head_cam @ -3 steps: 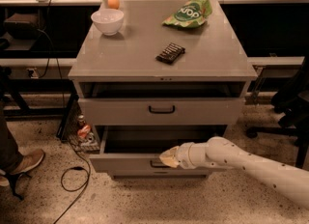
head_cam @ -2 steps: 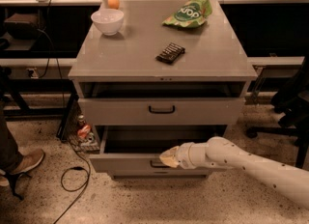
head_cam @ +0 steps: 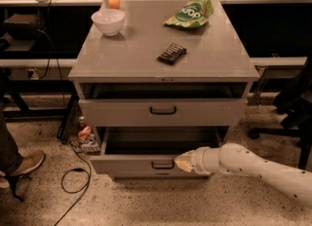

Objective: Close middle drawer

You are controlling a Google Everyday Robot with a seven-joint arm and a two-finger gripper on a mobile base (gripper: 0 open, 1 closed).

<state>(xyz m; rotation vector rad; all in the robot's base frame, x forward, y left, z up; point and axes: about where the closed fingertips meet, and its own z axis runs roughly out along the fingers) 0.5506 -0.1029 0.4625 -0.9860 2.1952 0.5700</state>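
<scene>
Middle drawer (head_cam: 131, 163): smooth grey metal, low front, pulled out under the top drawer (head_cam: 117, 112) | gripper (head_cam: 181, 163): pale tip at its front, right of the black handle (head_cam: 162, 164); I cannot tell its grip | cabinet top (head_cam: 141, 49): white bowl (head_cam: 107, 21), green bag (head_cam: 190, 13), ridged dark bar (head_cam: 172, 53)

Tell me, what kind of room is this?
Probably a lab or workshop: a grey metal cabinet, a cable trailing over the speckled floor, and a robot arm whose gripper is at the open middle drawer's front.
</scene>
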